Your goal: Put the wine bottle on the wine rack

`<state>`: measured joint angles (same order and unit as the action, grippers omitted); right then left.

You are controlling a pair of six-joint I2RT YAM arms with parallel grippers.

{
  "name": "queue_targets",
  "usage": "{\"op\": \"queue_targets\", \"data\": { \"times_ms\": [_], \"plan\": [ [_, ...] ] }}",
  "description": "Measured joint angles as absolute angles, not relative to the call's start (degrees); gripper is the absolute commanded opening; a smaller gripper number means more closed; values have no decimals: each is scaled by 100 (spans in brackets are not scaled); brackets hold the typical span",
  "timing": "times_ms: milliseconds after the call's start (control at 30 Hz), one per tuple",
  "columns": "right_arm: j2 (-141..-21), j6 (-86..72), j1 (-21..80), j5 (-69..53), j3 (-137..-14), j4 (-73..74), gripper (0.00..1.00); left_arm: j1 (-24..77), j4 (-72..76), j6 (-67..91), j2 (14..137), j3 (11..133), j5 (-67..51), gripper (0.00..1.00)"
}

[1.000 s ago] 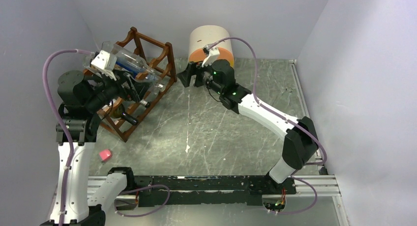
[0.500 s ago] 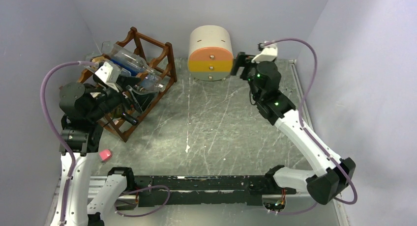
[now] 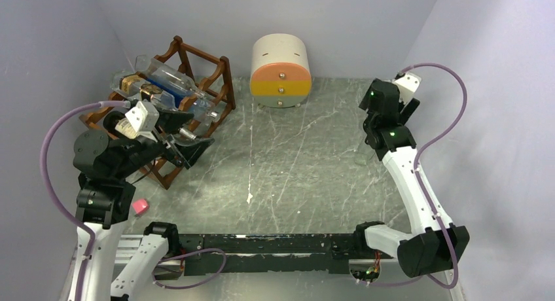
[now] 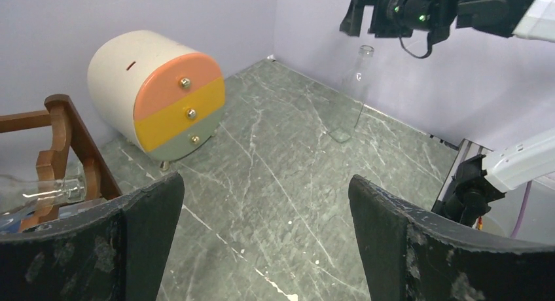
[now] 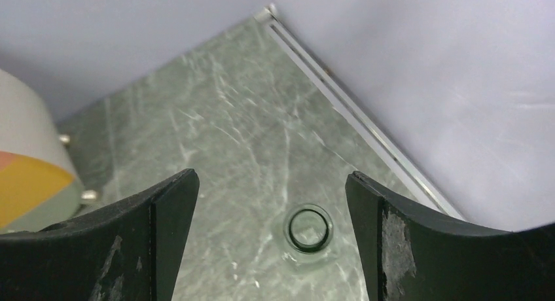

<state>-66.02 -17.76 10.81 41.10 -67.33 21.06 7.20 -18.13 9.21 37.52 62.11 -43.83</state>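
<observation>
My left gripper (image 4: 265, 196) hangs with its fingers spread wide and nothing between them, high over the grey marbled table (image 3: 294, 177), just in front of the wine rack (image 3: 228, 85). My right gripper (image 5: 271, 203) is likewise wide apart and empty. It points nearly level over a clear glass wine bottle (image 5: 309, 228) that stands upright on the table near the right wall, its mouth showing below my fingers and touching neither. By my left arm's base lies a small pink thing (image 3: 139, 207). Farther off at the left, the reddish-brown rack carries a second bottle (image 3: 171, 84), clear with a blue label, lying across its top tier. Against the far wall sits a cream rounded drawer box (image 3: 280, 52) with orange, yellow and grey-green fronts.
</observation>
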Motion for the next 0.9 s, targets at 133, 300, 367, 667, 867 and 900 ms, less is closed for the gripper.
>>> {"op": "queue_targets", "data": {
  "times_ms": [133,300,367,667,867,900],
  "plan": [
    [-6598,-1951,939,4167,-6298,2292,82,814,-1815,895,3658,6211,-4379,100],
    [-6598,-2043,854,4176,-5937,2521,67,856,-1817,891,3588,6208,-4379,100],
    [-6589,-2040,832,4187,-5885,2519,59,862,-1817,882,3577,6208,-4379,100],
    [-6541,-1977,808,3992,-5830,2488,6,875,-1813,893,3594,6180,-4377,99],
    [-6407,-1903,794,3116,-5837,2480,2,873,-1450,1229,3881,6104,-4558,97],
    [-6377,-1909,792,2877,-5837,2473,0,873,-1249,1363,3953,6010,-4698,97]
  ]
}}
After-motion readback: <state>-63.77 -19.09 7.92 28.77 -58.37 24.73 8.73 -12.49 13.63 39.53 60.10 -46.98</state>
